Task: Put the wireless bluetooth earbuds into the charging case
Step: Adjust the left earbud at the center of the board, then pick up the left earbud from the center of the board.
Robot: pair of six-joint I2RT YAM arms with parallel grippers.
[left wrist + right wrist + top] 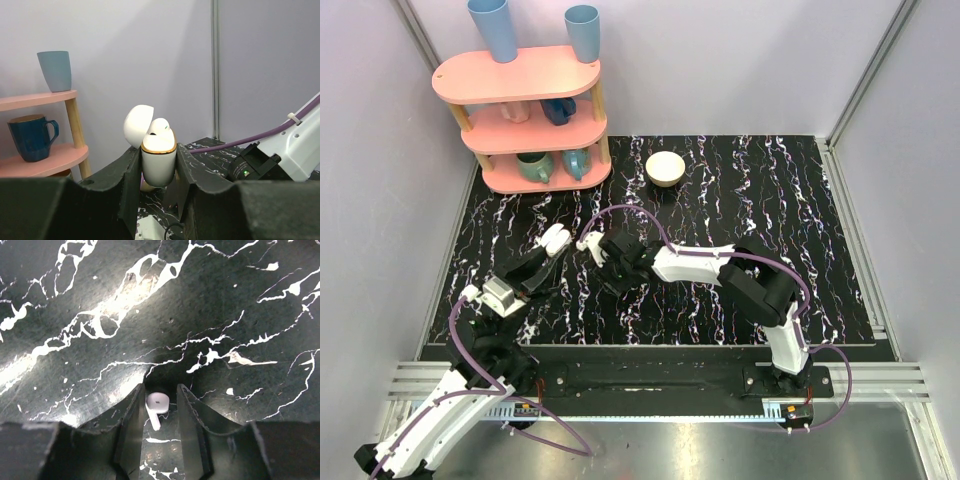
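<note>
White case (158,165), lid (137,125) open and one earbud (160,128) seated inside, stands upright, clamped in the left gripper (158,156). Another earbud (156,404) lies on the table (75,300) between the fingers of the right gripper (160,392); whether they pinch it cannot be told.
</note>
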